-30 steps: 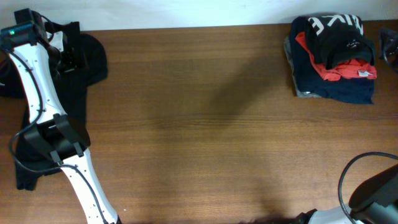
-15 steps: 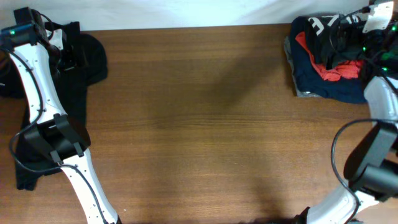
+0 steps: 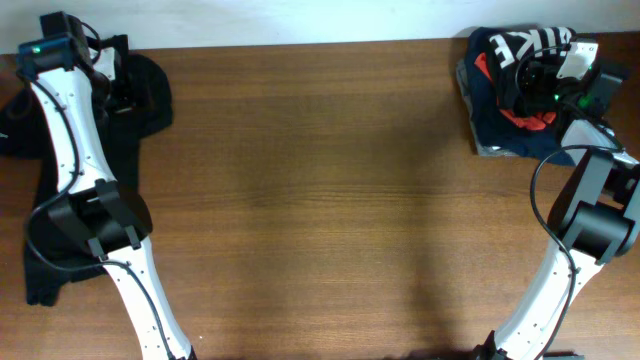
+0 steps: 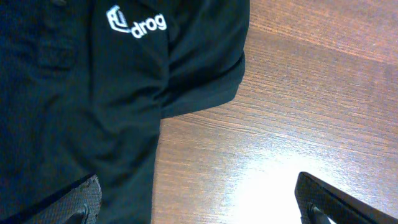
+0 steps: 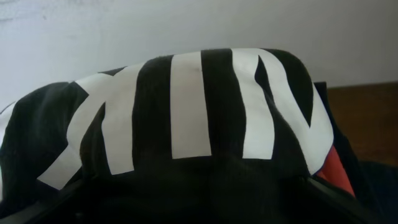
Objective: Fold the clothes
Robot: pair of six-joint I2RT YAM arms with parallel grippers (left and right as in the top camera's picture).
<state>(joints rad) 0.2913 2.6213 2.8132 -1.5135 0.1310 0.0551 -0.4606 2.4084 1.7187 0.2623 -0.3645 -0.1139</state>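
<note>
Overhead: brown wooden table (image 3: 330, 200) meets white wall (image 3: 300, 18); left tool (image 4: 200, 206) and right tool (image 3: 528, 82) gape wide.

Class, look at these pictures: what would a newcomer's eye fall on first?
Big white block letters on the black T-shirt, atop the clothes pile at the table's far right corner, stand out first. Beneath it shows a red-orange garment; a black polo with a small white logo lies at the left edge.

One NIKE T-shirt (image 3: 520, 45), one black polo (image 3: 150, 95), one red-orange garment (image 3: 485, 65), one navy garment (image 3: 495, 130).
</note>
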